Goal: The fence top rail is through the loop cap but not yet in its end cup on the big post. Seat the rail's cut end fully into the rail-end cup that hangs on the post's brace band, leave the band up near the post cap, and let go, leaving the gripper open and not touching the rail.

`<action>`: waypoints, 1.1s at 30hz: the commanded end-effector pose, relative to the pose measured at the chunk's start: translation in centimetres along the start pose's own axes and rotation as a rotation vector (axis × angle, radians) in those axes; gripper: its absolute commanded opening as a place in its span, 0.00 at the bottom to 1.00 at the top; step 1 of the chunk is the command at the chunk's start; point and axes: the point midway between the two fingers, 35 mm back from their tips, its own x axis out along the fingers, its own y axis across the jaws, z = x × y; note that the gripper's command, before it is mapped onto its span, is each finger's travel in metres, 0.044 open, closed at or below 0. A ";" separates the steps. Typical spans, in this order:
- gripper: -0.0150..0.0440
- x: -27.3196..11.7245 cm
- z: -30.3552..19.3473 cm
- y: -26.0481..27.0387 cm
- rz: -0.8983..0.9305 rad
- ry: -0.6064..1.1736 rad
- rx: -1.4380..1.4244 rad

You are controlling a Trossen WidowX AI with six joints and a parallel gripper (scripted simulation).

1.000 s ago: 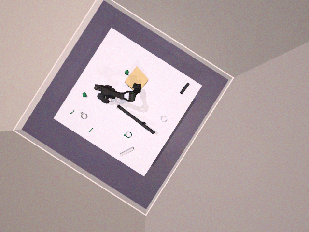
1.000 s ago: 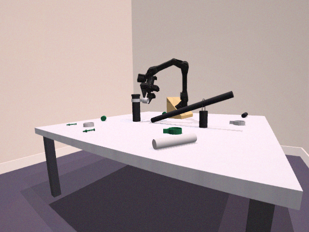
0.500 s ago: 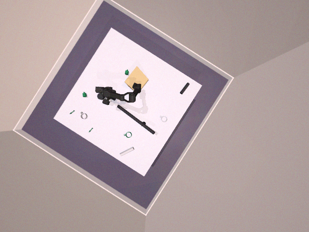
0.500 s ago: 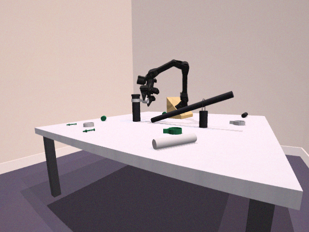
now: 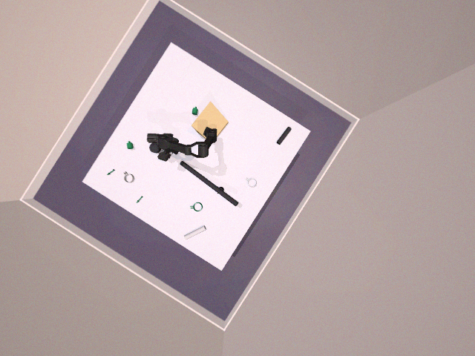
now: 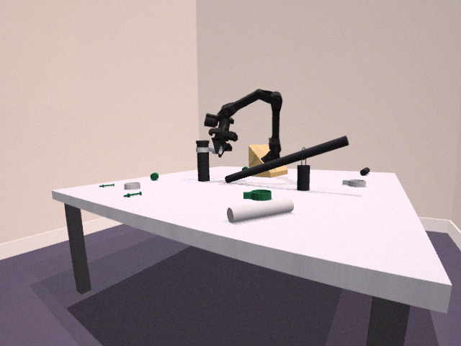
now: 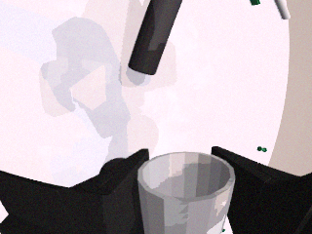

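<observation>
Gripper [image 5: 165, 155] [image 6: 222, 151] [image 7: 179, 155], closed on rail-end cup [image 6: 213, 151] [image 7: 187, 207]. Rail [image 5: 202, 179] [image 6: 287, 161] [image 7: 156, 36], unseated, cut end below fingertips. Hazard, judged: a sideways pull could twist or drag brace band [image 6: 202, 149] down its post

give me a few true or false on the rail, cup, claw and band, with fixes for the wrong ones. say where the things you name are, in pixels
1. The rail [image 5: 202, 179] [image 6: 260, 166] [image 7: 157, 36] is seated in the end cup [image 6: 214, 152] [image 7: 186, 214]. False: its lower end is down near the table, outside the cup.
2. The claw [image 6: 222, 151] [image 7: 179, 155] has its fingers on either side of the cup. True.
3. The brace band [image 6: 202, 149] sits near the foot of the big post [image 6: 203, 167]. False: it is up near the cap.
4. The rail slants. True.
</observation>
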 end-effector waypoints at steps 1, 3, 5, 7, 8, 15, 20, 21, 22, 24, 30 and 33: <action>0.39 0.0 0.0 0.0 -0.004 -0.001 0.005; 0.30 0.1 0.0 0.0 -0.003 0.002 0.010; 0.25 0.1 0.0 -0.2 -0.003 0.008 0.021; 0.25 0.2 0.0 -0.2 -0.003 0.013 0.030; 0.25 0.2 0.0 -0.3 -0.003 0.015 0.033; 0.25 0.4 0.0 -0.6 -0.003 0.038 0.074; 0.25 0.6 0.0 -0.9 -0.003 0.053 0.101; 0.25 0.6 0.0 -0.9 -0.003 0.054 0.102; 0.25 0.6 0.0 -0.9 -0.003 0.056 0.106; 0.25 0.6 0.0 -1.0 -0.003 0.062 0.116; 0.25 0.8 -0.1 -1.3 -0.003 0.080 0.148; 0.25 0.9 -0.1 -1.5 -0.003 0.092 0.169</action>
